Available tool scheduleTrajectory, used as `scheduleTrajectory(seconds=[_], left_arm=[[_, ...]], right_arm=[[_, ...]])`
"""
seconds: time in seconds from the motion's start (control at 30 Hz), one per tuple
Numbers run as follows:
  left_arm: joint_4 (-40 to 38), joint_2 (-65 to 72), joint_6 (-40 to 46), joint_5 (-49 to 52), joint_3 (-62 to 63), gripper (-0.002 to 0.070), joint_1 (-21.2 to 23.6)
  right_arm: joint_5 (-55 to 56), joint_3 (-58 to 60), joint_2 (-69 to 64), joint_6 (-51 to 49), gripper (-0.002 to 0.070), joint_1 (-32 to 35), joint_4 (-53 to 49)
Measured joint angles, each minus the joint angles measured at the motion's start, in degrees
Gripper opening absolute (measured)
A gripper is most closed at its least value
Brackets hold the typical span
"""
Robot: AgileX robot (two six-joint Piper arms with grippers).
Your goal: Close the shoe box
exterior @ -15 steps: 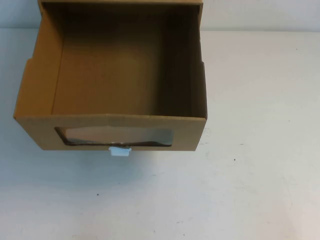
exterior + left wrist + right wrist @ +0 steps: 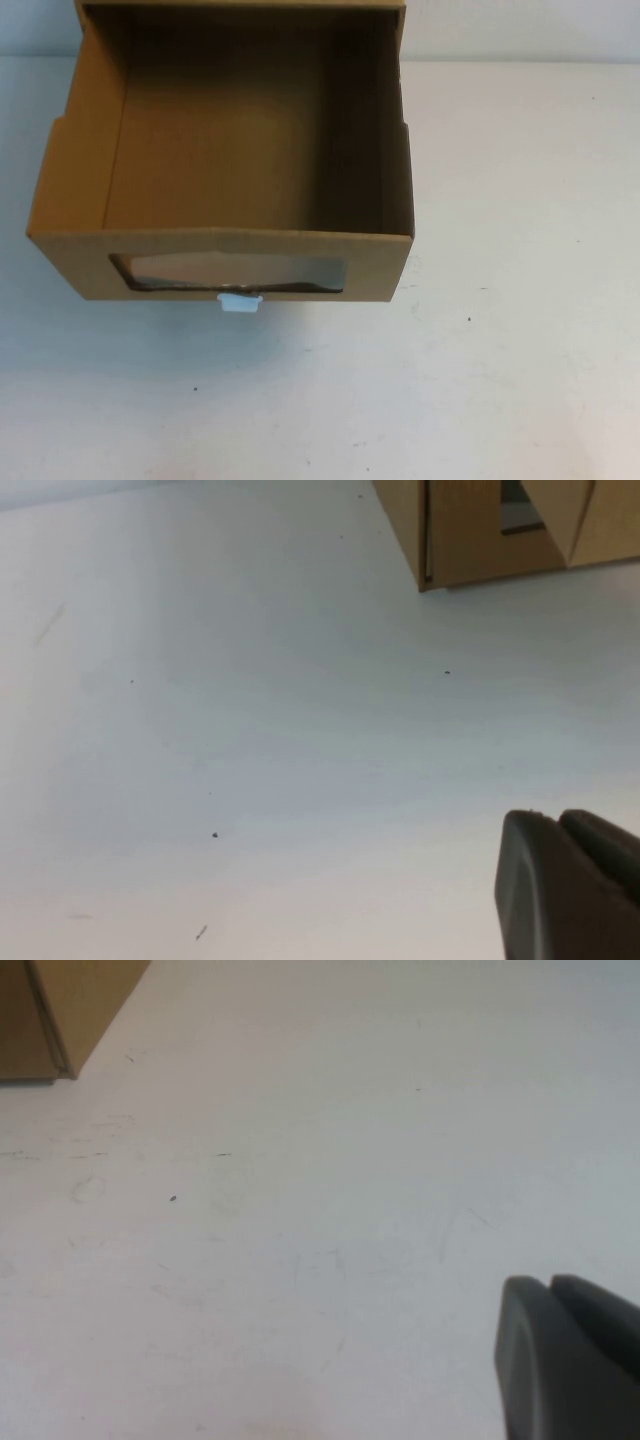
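Observation:
The shoe box (image 2: 385, 262) is a brown cardboard drawer pulled out toward me at the table's far left-centre, open at the top and empty inside. Its front panel has a dark window (image 2: 232, 272) with a small white pull tab (image 2: 240, 303) below it. Neither arm appears in the high view. My left gripper (image 2: 555, 818) hovers over bare table, shut with nothing in it, and a corner of the shoe box (image 2: 470, 540) lies well beyond it. My right gripper (image 2: 548, 1282) is also shut and empty, far from the box corner (image 2: 60, 1005).
The white table (image 2: 500, 350) stretches in front of the box and to its right, marked only by small specks. The drawer's back end runs under the box's outer sleeve (image 2: 240, 5) at the far edge of the view.

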State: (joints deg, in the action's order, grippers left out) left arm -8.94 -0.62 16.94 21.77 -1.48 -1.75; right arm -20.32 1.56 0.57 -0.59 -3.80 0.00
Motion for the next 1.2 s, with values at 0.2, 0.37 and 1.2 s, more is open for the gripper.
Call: scheduleTrajectory(seconds=[0.2,0.37,1.2], left_arm=[[-0.11,0.00,0.00,-0.05,0.00,-0.0005,0.00],[-4.59,0.00,0.10,-1.76,0.00,-0.0005,0.00],[-43.80,0.13,0.23,-17.25,1.24,-0.0005,0.00]], right_arm=[[0.00,0.00,0.00,0.00,-0.0013,0.00,0.00],[0.00,0.00,0.00,0.00,-0.0013,0.00,0.00],[0.00,0.00,0.00,0.00,-0.0013,0.00,0.00]])
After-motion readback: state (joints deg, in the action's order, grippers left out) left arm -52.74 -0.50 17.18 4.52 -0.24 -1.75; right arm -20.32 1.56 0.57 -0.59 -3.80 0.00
